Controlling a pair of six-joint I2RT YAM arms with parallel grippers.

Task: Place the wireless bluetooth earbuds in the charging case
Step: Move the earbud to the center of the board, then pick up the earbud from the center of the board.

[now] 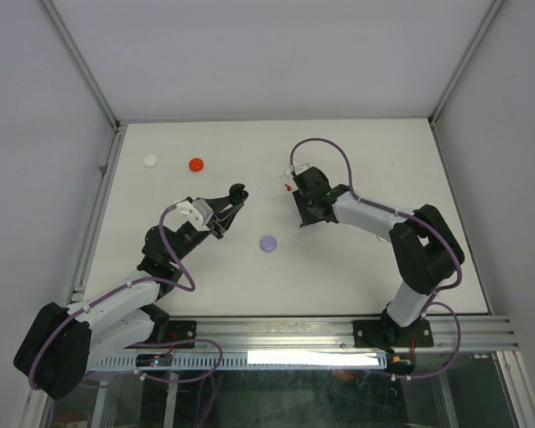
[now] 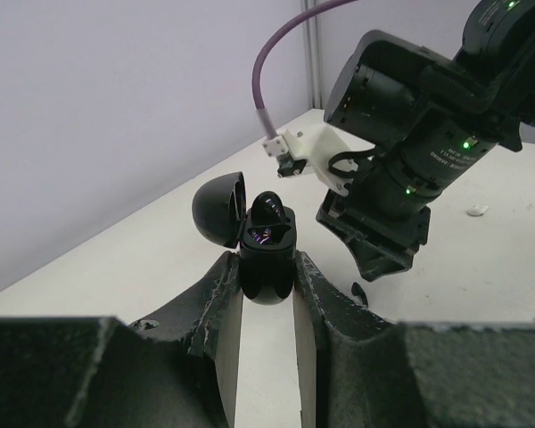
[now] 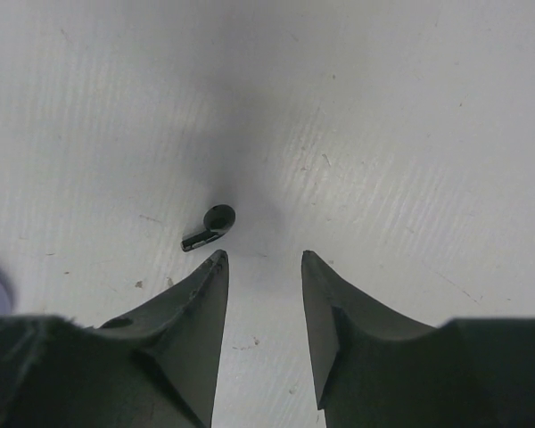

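Right pincer (image 3: 263, 257) is held apart beside the earbud (image 3: 212, 223) on the counter (image 3: 383, 107); left pincer (image 2: 266, 260) is clamped on the open case (image 2: 267, 245). The earbud is judged light and slippery, best pinched across its head.

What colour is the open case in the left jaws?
The case is black, clearest in the left wrist view.
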